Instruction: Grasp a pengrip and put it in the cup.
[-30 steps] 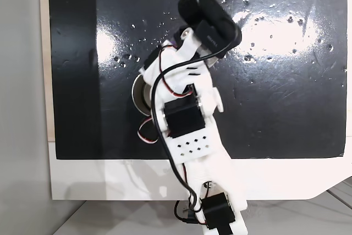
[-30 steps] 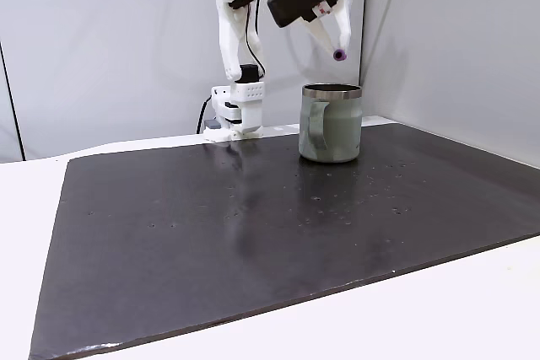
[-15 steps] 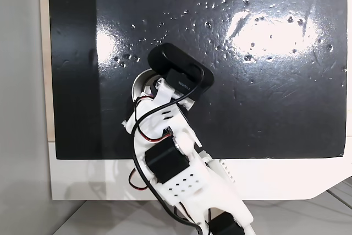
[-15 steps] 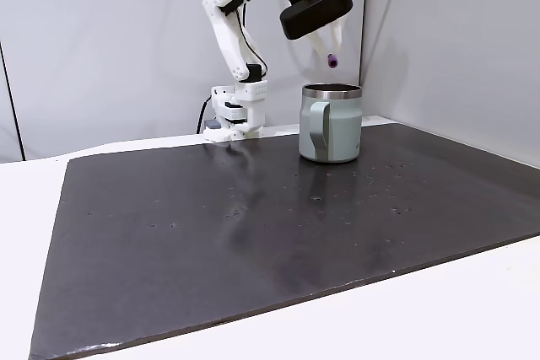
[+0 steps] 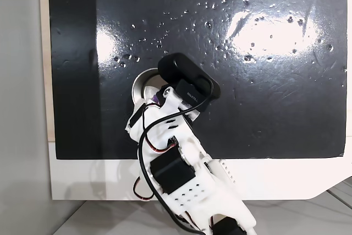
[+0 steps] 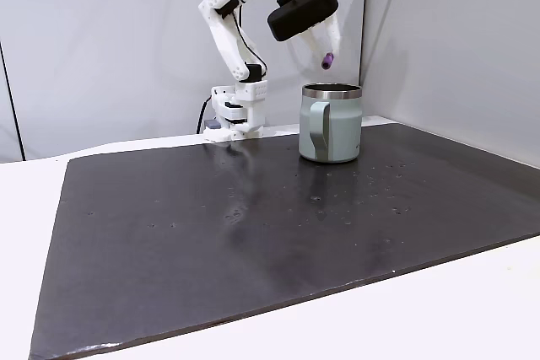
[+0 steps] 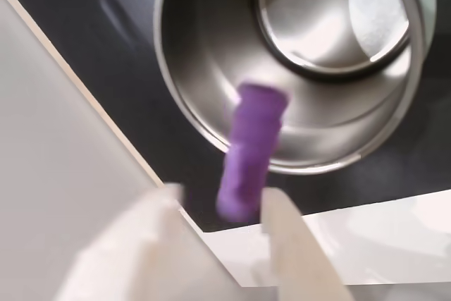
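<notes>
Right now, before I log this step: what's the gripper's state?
Gripper: opening to release the pengrip, hanging above the cup; the wrist view is blurred.

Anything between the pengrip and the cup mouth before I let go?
Nothing visible. The hand is releasing the pengrip above the cup; in the wrist view the cup's open mouth lies just beyond it, with nothing across it.

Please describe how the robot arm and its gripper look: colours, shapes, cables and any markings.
The arm is white plastic with black box-shaped motors, one white plate dotted with small holes. A black cable and thin red wires loop along it. A black camera housing with small, unreadable white lettering sits near the wrist. The gripper has pale tapered fingers.
</notes>
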Controlling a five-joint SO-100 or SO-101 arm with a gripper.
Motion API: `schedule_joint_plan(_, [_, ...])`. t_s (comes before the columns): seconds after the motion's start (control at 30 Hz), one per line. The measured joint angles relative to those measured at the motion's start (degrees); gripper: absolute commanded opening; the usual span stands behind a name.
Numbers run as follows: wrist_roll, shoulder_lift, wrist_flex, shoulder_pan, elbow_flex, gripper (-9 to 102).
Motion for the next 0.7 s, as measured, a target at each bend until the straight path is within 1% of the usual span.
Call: schedule_joint_plan(0.7, [1.1,0.4,0.0,2.2,0.4,27])
